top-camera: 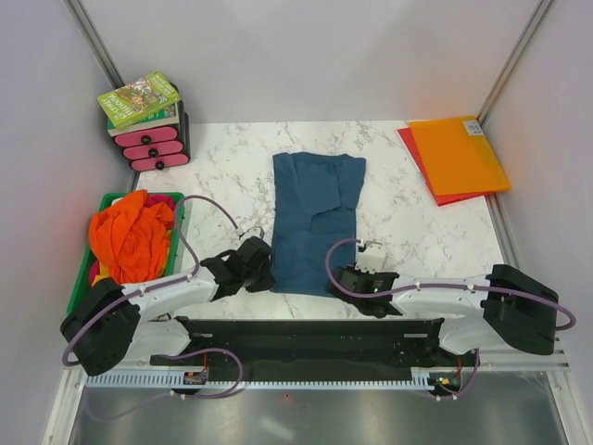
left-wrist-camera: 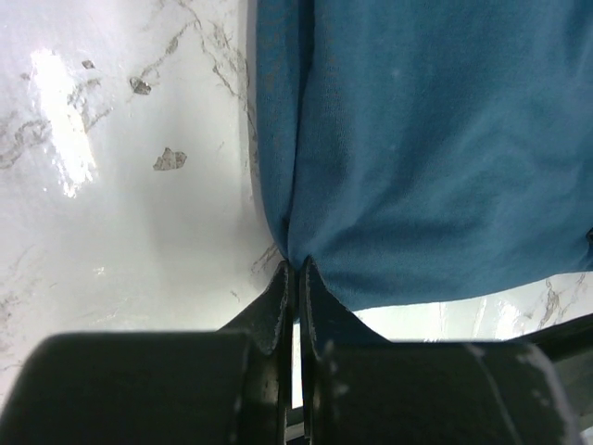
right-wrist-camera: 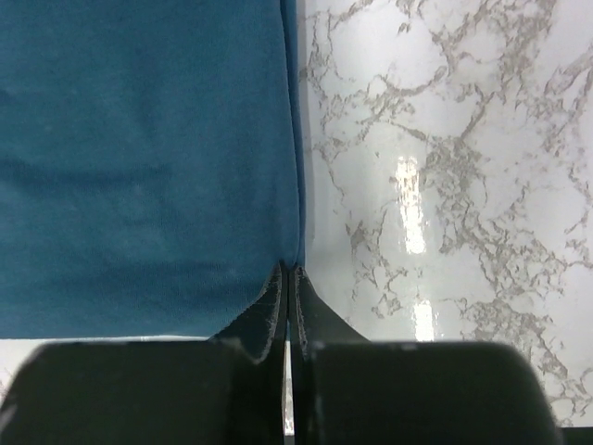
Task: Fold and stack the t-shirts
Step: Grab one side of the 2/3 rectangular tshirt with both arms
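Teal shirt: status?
Left hand shut on shirt, near left corner. Right hand shut on near right corner. Shirt flat. Nothing in the way.

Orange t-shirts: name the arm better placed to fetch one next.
Left, likely. The orange t-shirts fill the green bin beside the left pincer; the right pincer sits beyond the blue t-shirt. Both now pinch its near corners.
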`<act>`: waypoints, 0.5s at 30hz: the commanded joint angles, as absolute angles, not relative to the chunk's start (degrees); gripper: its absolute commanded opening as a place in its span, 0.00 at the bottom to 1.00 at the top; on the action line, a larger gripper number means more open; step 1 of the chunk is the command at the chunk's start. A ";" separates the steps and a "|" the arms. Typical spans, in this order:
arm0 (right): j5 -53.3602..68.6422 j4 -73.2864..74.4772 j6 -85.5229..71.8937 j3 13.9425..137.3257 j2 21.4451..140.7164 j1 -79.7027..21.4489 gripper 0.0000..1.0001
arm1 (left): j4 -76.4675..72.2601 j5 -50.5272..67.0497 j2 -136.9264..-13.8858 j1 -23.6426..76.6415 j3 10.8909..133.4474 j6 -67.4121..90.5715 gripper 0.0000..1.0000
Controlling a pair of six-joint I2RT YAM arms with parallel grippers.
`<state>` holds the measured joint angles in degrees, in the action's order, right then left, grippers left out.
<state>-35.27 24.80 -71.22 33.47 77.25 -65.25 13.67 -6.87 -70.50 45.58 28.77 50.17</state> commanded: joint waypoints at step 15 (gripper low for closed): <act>-44.46 51.31 -96.32 39.28 73.30 -89.28 0.00 | 30.49 -7.56 -38.95 57.39 16.79 61.96 0.02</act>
